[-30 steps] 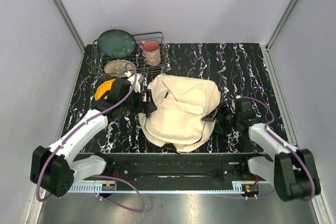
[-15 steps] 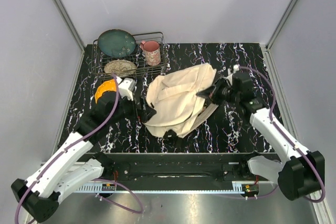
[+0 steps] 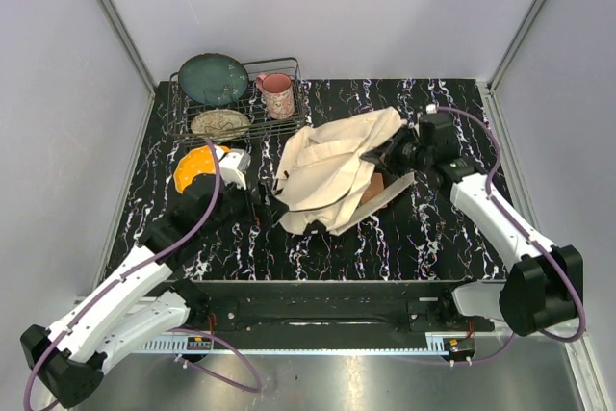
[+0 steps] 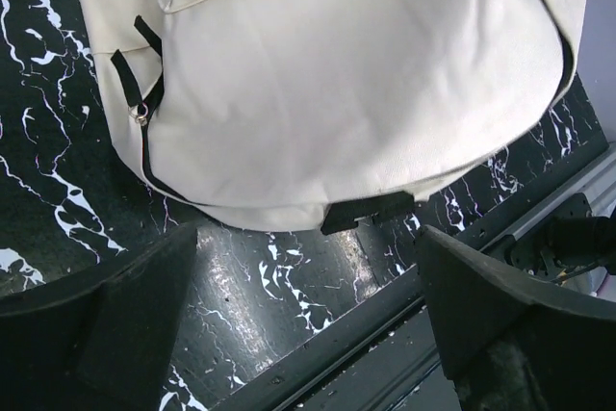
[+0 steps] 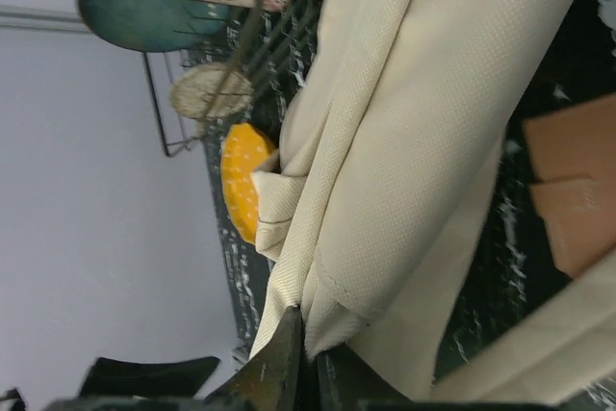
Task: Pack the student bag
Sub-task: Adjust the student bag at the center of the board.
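The cream student bag (image 3: 322,175) lies mid-table, its fabric bunched and raised toward the back right. My right gripper (image 3: 390,153) is shut on a fold of the bag's cloth (image 5: 414,122), the jaws pinched together (image 5: 310,334) on the fabric edge. Under the raised cloth a flat brown item (image 3: 371,190) shows, also seen in the right wrist view (image 5: 577,190). My left gripper (image 3: 262,201) hangs open at the bag's left side; its wrist view has the bag's body (image 4: 366,93) beyond the wide-apart fingers (image 4: 308,267), with nothing between them.
A wire rack (image 3: 289,127) at the back left holds a teal plate (image 3: 213,79), a pink mug (image 3: 278,95) and a speckled dish (image 3: 219,123). An orange dotted object (image 3: 192,166) lies by the left arm. The table's front rail (image 4: 404,334) is well below the left gripper.
My right gripper closed on the bag's cloth at the front right and carried it up and back, folding the bag leftward and uncovering the brown item. The left arm shifted slightly; its gripper stayed open.
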`<action>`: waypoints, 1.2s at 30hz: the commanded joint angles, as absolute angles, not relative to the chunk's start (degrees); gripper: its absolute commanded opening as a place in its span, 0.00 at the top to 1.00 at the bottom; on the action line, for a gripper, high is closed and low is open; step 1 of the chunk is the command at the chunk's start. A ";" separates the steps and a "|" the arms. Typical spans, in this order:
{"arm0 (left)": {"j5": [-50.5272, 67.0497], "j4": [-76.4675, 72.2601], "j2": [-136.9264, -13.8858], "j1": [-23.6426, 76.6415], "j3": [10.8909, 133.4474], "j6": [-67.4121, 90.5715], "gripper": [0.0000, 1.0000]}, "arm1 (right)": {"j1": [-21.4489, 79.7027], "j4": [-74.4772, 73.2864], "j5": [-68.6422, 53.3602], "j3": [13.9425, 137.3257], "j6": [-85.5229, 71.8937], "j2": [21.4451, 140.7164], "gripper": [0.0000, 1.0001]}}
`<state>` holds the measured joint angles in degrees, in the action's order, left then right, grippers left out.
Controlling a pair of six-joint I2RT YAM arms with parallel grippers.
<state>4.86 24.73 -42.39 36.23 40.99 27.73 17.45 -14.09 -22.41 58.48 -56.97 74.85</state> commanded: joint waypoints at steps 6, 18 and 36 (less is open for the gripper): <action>8.52 16.27 -52.27 36.47 48.68 22.94 0.01 | 22.41 -19.43 -20.84 51.69 -48.16 74.80 0.79; 15.03 12.14 -68.99 40.08 53.62 18.81 0.01 | 22.32 -27.24 1.20 44.49 -54.04 59.10 0.19; 13.62 13.80 -66.10 40.87 49.84 18.98 0.01 | 14.51 -6.36 -4.54 17.86 -75.84 55.54 0.66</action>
<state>13.28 15.00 -68.27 40.51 50.76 19.86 18.70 -18.04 1.41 21.76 -69.95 54.22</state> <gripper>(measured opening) 0.988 0.382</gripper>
